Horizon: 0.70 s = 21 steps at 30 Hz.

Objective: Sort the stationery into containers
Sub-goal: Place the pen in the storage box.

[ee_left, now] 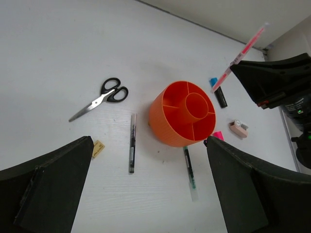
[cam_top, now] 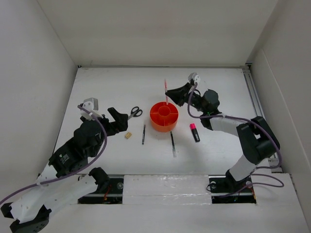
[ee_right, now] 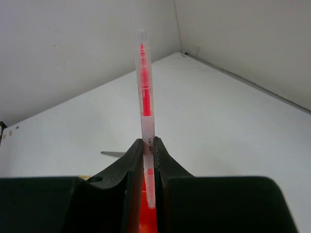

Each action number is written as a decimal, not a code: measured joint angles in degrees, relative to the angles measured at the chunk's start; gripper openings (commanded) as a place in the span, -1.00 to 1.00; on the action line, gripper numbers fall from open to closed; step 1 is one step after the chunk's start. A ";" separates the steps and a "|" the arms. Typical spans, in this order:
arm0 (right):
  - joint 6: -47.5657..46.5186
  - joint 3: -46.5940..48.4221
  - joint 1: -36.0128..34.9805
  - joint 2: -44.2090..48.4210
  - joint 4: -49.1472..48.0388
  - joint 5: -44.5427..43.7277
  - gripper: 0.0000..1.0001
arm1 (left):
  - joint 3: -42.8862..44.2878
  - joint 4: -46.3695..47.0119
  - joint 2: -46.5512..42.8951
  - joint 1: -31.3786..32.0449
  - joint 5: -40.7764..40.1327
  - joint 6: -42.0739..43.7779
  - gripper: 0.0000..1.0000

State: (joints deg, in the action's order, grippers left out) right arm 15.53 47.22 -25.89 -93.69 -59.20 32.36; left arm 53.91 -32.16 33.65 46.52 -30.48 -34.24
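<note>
Above the organizer (cam_top: 164, 127), right jaws clamp the pink pen (ee_right: 145, 97); left jaws apart.

organizer (cam_top: 163, 127) orange | pen (ee_right: 145, 97) pink | scissors (ee_left: 100, 100) handles black | eraser (ee_left: 98, 148) tan

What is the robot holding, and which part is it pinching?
The right pincer holds the pink pen, gripping it near its lower end, over the orange organizer. The left pincer is open and holds nothing.
</note>
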 measured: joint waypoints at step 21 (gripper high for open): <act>7.91 -6.25 0.22 -8.15 -13.40 7.23 -1.00 | -0.33 1.92 0.68 -0.02 2.84 2.62 1.00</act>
State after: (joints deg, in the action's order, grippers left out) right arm 23.44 40.97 -25.67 -101.84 -72.60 39.59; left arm 53.58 -30.24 34.33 46.50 -27.64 -31.62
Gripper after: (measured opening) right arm 0.162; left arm 0.997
